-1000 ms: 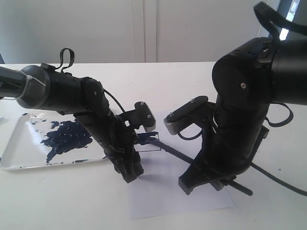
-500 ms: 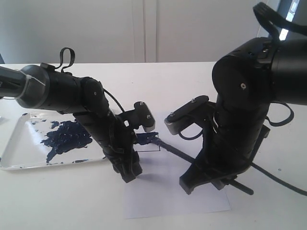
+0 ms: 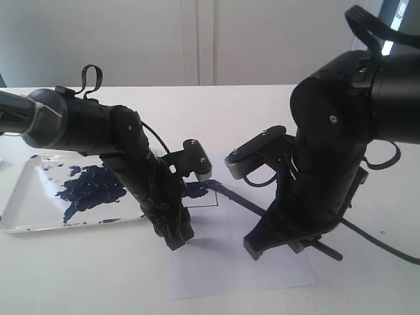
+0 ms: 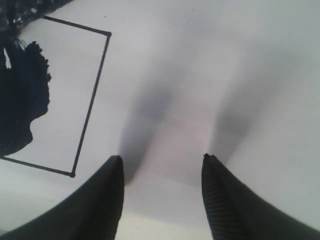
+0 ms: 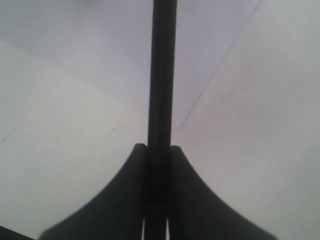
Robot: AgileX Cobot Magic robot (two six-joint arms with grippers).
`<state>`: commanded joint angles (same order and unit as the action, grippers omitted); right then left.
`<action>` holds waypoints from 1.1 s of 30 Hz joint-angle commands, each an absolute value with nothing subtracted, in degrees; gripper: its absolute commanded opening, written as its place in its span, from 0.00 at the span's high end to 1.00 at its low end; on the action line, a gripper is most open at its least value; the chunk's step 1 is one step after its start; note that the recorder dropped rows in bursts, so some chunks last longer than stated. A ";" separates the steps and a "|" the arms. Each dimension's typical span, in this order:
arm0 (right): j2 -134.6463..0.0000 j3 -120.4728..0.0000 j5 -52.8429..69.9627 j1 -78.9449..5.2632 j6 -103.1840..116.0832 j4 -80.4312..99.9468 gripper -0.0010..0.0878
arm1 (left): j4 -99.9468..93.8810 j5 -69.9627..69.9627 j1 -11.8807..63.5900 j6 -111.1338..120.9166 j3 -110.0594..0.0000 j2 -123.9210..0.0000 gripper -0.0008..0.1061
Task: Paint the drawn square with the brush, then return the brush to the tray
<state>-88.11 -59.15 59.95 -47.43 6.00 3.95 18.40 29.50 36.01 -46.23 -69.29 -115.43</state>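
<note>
Brush point(image 5: 163, 65) thin black rod, pinched by R gripper point(image 5: 157, 148), L gripper point(image 4: 161, 157) jaws apart

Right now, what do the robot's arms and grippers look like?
The left arm and right arm are bulky and matte black with rounded joints, and a black cable loop sticks up from the left one. The left gripper and right gripper are black and tapered; the left's inner faces look ribbed.
</note>
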 joint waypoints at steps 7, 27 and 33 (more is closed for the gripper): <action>-88.23 -59.15 62.22 -47.43 0.59 -1.85 0.99 | 18.40 28.97 36.01 -46.23 -69.29 -115.43 0.49; -88.23 -59.15 61.33 -47.43 6.76 5.89 0.99 | 9.00 31.57 36.01 -37.55 -69.29 -115.43 0.49; -88.23 -59.15 61.23 -47.43 5.87 4.30 0.99 | 8.27 31.57 36.01 -37.01 -69.29 -115.43 0.49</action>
